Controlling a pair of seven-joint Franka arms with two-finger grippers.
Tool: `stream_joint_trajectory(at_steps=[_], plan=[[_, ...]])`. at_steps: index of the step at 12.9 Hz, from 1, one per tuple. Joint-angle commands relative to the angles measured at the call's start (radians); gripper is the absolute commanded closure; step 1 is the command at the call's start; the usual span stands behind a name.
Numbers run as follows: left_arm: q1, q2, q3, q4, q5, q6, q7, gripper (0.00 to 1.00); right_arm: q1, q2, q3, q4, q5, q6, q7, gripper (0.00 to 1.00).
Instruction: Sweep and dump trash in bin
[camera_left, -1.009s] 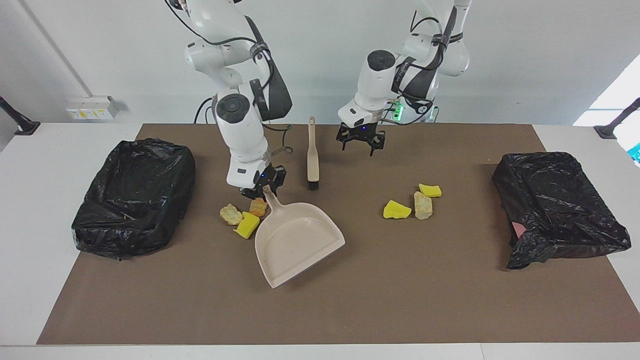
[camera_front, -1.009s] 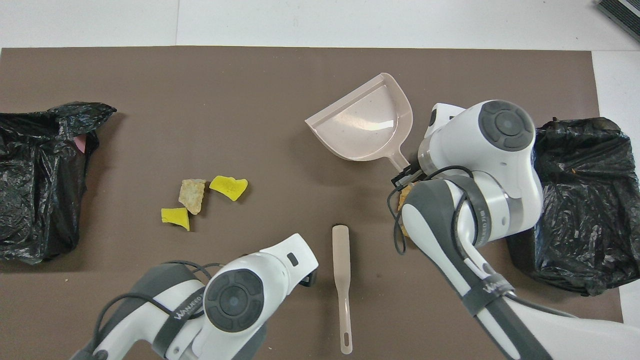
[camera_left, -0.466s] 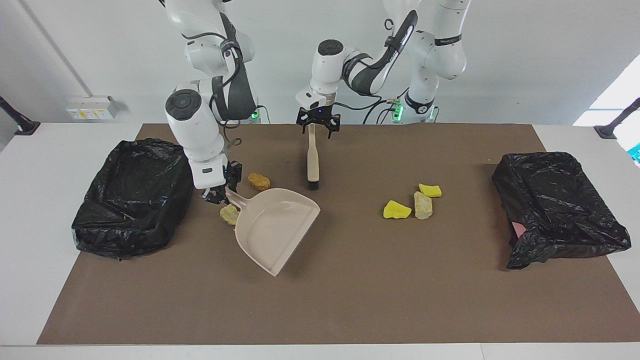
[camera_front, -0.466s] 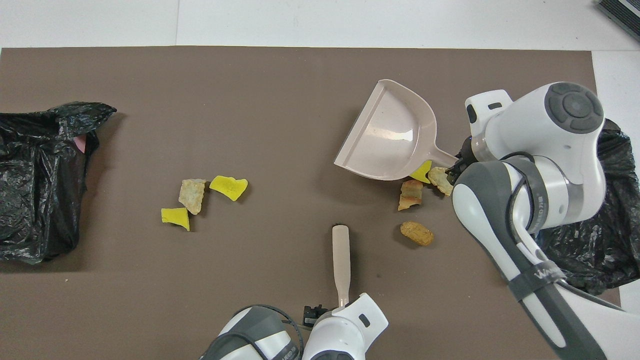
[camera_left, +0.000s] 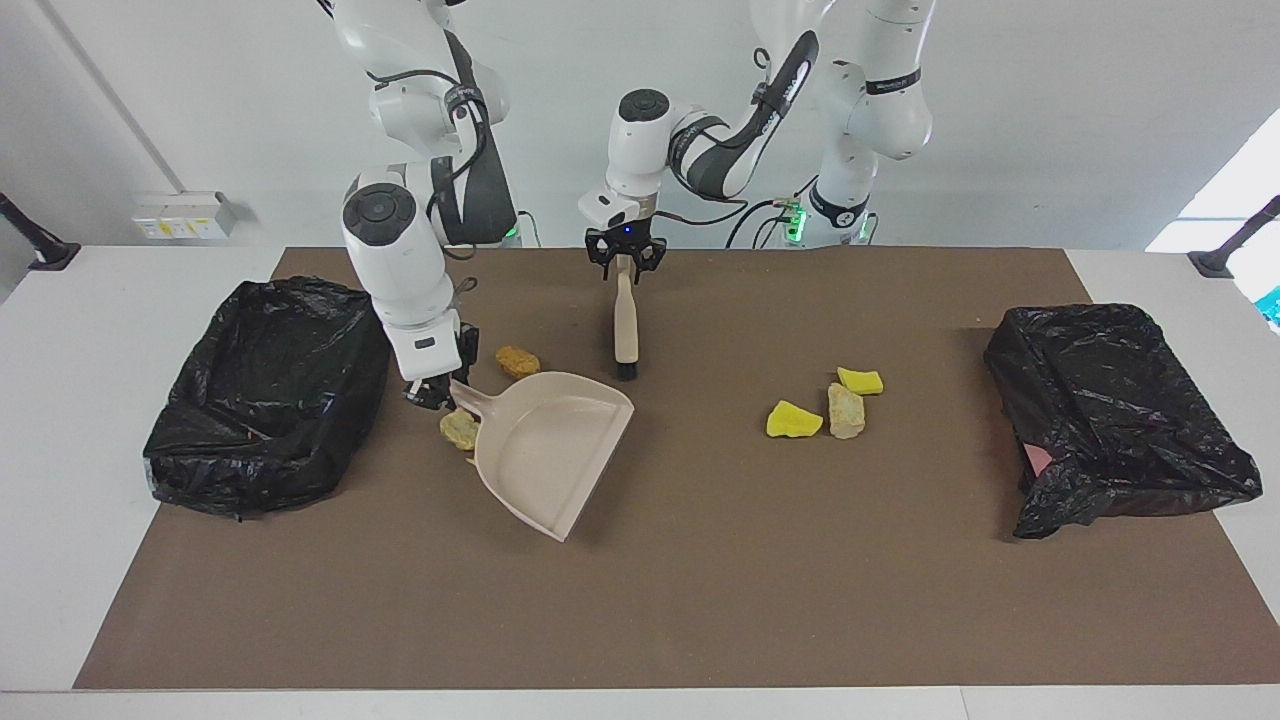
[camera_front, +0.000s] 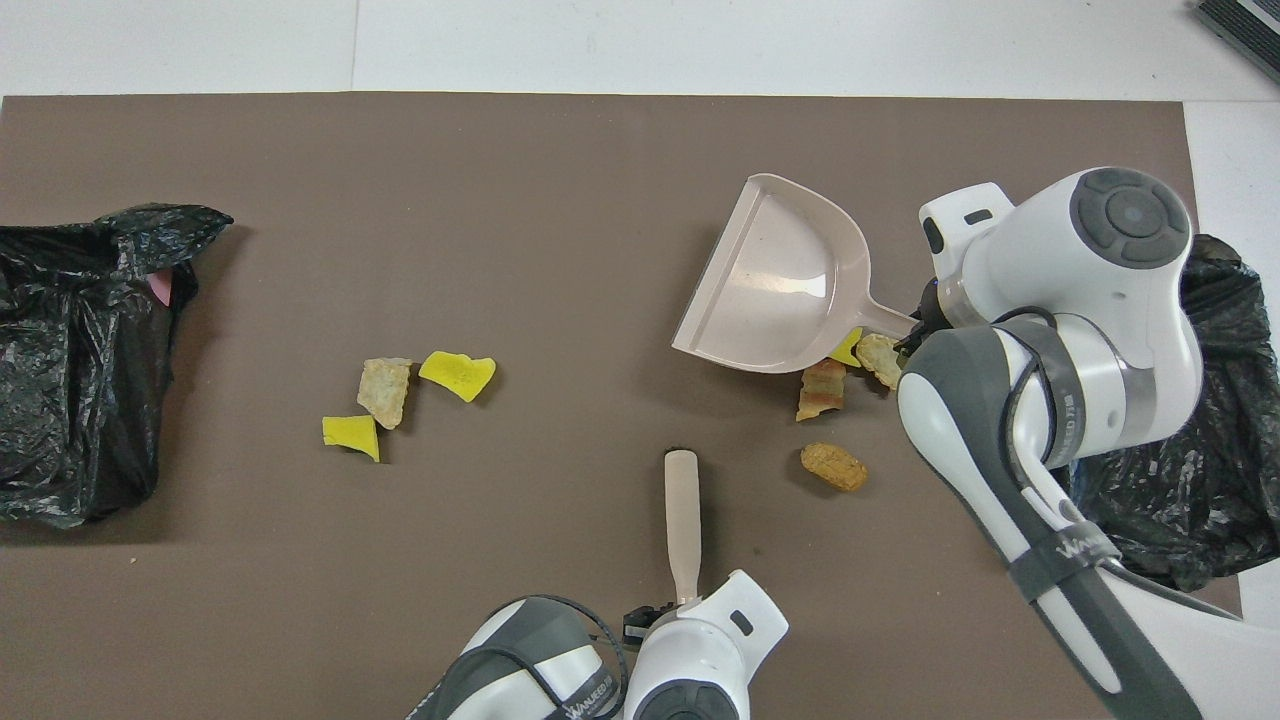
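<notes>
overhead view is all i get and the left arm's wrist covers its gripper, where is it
Observer: The left gripper is down at the end of the brush handle that lies nearest the robots.
Operator: and the right one, that arm blocks it as well
Observer: The right gripper is shut on the end of the dustpan handle, low over the mat.
Operator: is the bin by that arm open
Observer: Yes, the black-lined bin at the right arm's end of the table shows an open top.
</notes>
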Motion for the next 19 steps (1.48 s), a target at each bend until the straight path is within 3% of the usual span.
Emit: stream_joint_trajectory(at_steps=[1, 4, 6, 8, 12, 19], plan=[[-0.006, -0.005, 0.01, 0.001, 0.01, -0.059, -0.052, 1.0, -0.004, -0.008, 0.005, -0.002, -0.012, -0.013, -0.021, 1.0], [0.032, -0.029, 0.021, 0.009, 0.022, -0.131, -0.04, 1.0, -0.004, -0.008, 0.005, -0.004, -0.014, -0.013, -0.021, 1.0], [0.113, -0.083, 0.021, 0.027, 0.045, -0.212, -0.038, 1.0, 0.003, -0.008, 0.005, -0.002, -0.014, -0.013, -0.016, 1.0], [0.198, -0.086, 0.021, 0.077, 0.088, -0.304, -0.04, 1.0, 0.019, -0.005, 0.005, -0.002, -0.017, -0.015, -0.013, 1.0], [0.368, -0.082, 0.021, 0.125, 0.168, -0.435, -0.041, 1.0, 0.146, 0.029, 0.007, 0.001, -0.134, -0.03, -0.013, 1.0], [0.734, -0.086, 0.021, 0.058, 0.266, -0.461, -0.041, 1.0, 0.261, 0.05, 0.025, 0.001, -0.06, -0.069, 0.013, 1.0]])
